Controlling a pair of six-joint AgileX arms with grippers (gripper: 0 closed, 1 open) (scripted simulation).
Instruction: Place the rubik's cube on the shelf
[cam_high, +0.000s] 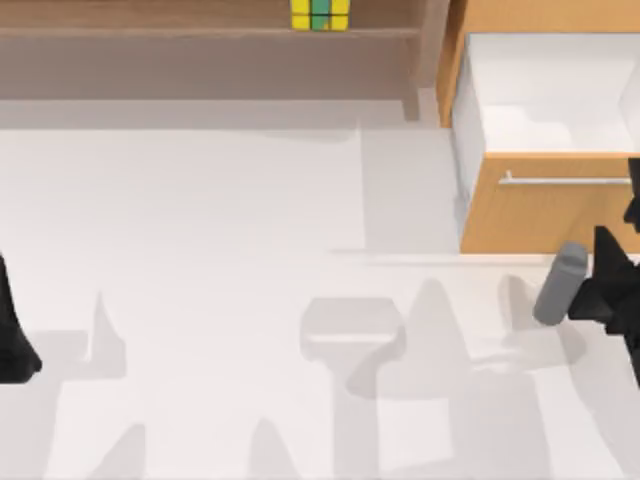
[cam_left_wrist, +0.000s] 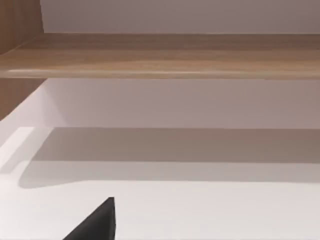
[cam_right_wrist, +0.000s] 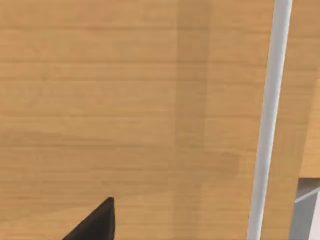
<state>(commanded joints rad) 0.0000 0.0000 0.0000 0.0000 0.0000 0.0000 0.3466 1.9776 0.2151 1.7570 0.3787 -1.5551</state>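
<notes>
The rubik's cube (cam_high: 320, 14), yellow and green with black grid lines, rests on the shelf (cam_high: 200, 60) at the back of the table, a little right of the board's middle and apart from both arms. The left wrist view looks along the table at the shelf's light-brown board (cam_left_wrist: 160, 55). My left gripper (cam_high: 12, 345) is low at the table's left edge, far from the cube. My right gripper (cam_high: 605, 285) sits at the right edge, just in front of the drawer.
An orange-wood drawer cabinet (cam_high: 530, 210) stands at the back right, pulled open with a white inside and a silver bar handle (cam_high: 565, 181). That handle (cam_right_wrist: 267, 125) crosses the right wrist view. A grey cylinder (cam_high: 560, 285) is attached to my right arm at the gripper.
</notes>
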